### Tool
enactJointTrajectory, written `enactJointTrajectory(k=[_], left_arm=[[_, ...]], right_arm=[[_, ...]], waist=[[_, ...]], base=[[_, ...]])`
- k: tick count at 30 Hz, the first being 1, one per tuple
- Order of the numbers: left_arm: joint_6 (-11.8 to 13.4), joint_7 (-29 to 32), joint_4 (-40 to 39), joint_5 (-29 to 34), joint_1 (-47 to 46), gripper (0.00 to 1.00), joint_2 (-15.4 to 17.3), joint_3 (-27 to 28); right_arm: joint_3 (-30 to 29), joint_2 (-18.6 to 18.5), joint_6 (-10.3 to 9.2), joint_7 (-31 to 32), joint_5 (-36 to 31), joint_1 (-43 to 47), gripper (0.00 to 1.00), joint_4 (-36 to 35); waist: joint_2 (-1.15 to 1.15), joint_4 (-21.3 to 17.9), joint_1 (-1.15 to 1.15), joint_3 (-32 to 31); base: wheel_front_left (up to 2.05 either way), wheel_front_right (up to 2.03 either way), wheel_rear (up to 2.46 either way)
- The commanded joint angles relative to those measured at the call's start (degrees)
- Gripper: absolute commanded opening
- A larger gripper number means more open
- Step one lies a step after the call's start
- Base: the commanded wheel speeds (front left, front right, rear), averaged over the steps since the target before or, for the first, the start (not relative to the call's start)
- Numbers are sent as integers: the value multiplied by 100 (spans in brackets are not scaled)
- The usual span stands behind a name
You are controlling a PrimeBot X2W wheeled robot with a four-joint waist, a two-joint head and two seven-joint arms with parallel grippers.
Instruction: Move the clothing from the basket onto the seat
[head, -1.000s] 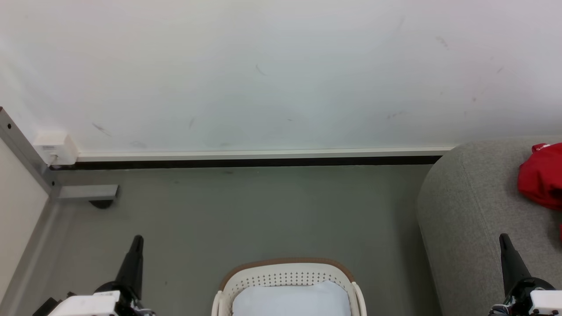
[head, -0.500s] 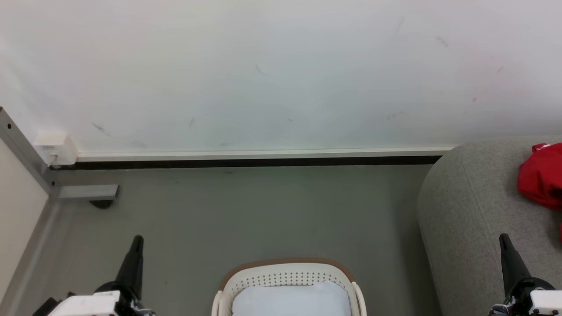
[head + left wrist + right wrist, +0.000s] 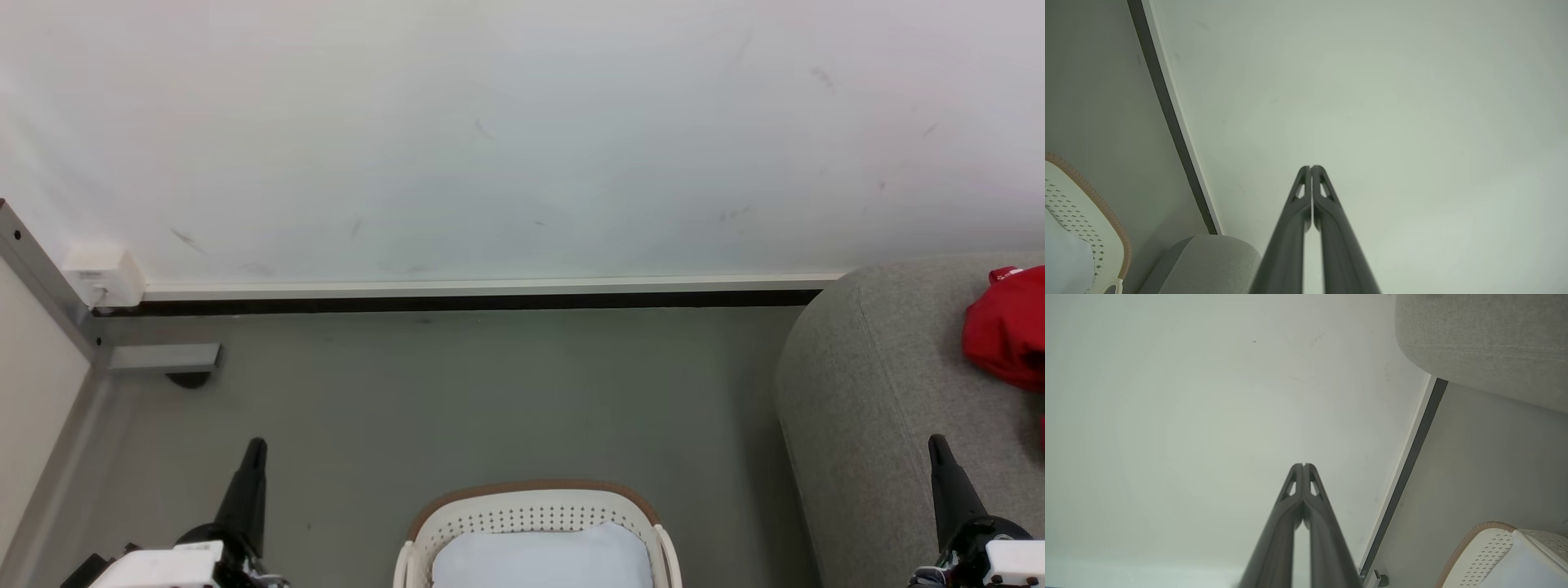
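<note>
Nothing has moved since the earlier frames; arms and camera sit as they were. From the head, the left gripper point(image 3: 255, 446) at near left and the right gripper point(image 3: 937, 442) at near right each have their fingers pressed together, gripping nothing. Between them, the basket point(image 3: 531, 487) shows a pale cloth point(image 3: 543, 559) (not the task's), while red clothing point(image 3: 1006, 327) lies on the seat point(image 3: 865, 384), farther off and to the right of the right gripper, apart from it. Along the left wrist, the closed fingers point at the wall point(image 3: 1372, 102), with the basket off to their left. Along the right wrist, the fingers meet tip to tip, the seat beside them. To do this step well, I judge, look deeper into the basket for remaining red, spread the fingers before descending, and leave the pale cloth.
</note>
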Motion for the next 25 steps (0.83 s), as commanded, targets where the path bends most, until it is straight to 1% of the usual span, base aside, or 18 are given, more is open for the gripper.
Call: enactJointTrajectory(k=[1,25], left_arm=[[-28,21,-22,-82,-47,0,40,7],[-28,20,-23,-83,-47,0,41,7]], right_arm=[[-26,5,-12,22,-11,-56,0,-34],[-26,4,-12,23,-12,-56,0,-33]], waist=[[0,0,0,0],[0,0,0,0]], base=[[0,0,0],[0,0,0]])
